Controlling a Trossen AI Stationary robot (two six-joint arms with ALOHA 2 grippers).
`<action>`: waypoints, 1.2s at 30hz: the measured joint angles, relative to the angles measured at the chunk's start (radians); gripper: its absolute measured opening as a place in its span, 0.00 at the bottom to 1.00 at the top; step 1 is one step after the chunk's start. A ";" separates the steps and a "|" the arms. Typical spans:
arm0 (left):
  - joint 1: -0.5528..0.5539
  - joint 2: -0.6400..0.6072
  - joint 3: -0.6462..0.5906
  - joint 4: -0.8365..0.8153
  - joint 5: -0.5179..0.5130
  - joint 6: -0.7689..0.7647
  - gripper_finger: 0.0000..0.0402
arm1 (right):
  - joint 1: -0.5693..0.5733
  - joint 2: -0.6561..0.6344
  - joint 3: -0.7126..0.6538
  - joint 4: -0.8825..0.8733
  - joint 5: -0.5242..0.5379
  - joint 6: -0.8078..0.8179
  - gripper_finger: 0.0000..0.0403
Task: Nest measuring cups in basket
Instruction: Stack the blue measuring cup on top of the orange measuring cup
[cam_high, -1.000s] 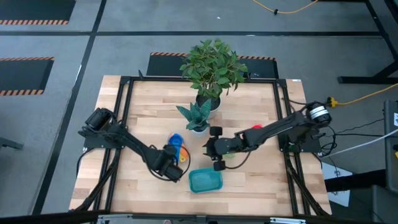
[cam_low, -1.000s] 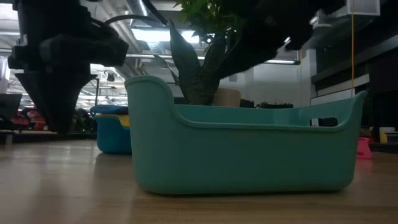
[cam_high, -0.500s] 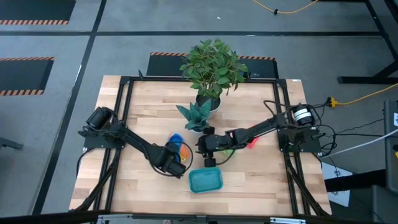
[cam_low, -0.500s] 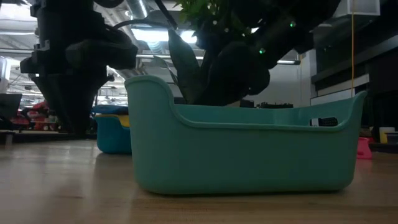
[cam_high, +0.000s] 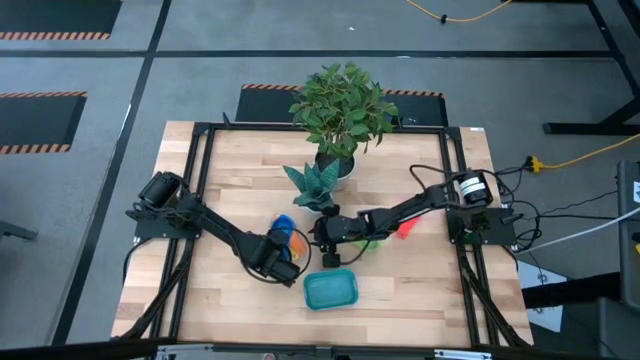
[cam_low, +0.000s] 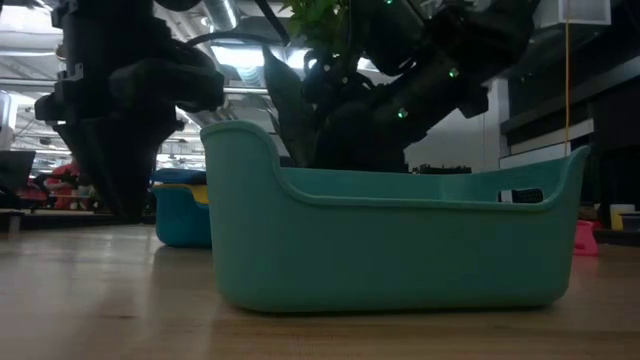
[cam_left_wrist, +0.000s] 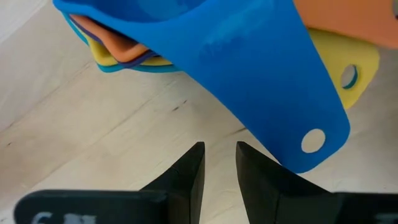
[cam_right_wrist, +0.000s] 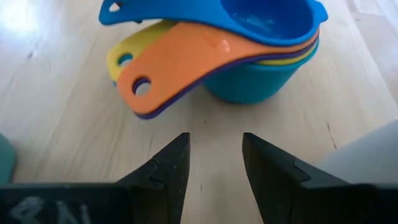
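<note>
Basket (cam_high: 330, 291) lay empty near the tabletop's (cam_high: 420, 300) front edge, about midway along it. Just behind, toward the middle, sat the measuring cups (cam_high: 284, 236) nested in a stack, blue on top. Left gripper (cam_high: 283, 266) hovered beside the stack's handles, jaws nearly closed on nothing. Right gripper (cam_high: 325, 243) faced the stack from the other side, jaws parted, holding nothing. Farther back stood two potted plants (cam_high: 338, 115).
</note>
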 joint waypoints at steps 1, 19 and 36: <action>0.000 0.000 0.000 0.000 0.000 0.000 0.21 | 0.000 0.003 0.000 0.012 0.000 0.000 0.38; 0.031 0.000 0.000 0.089 -0.003 0.000 0.21 | 0.001 0.009 0.001 0.104 -0.080 0.000 0.38; 0.053 0.000 0.000 0.113 0.003 0.052 0.21 | 0.002 0.016 0.001 0.097 -0.078 0.000 0.38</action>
